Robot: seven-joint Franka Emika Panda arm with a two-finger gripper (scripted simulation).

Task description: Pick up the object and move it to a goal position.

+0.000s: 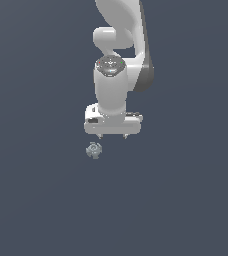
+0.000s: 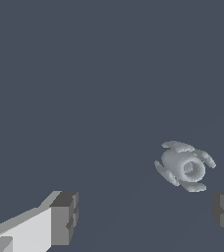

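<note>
Your robot arm is glossy white throughout, built of fat rounded segments, with a dark grey panel running down its side on the exterior view's right. A round cap tops the wrist, dark grey with faint green and red marks around a ring. Below that cap sits a smooth white cylinder, then a wide, flat white hand with a small dark slot on its face. Two short grey fingertips poke out beneath the hand. In the wrist view you see one finger as a white bar ending in a blocky dark grey pad.
</note>
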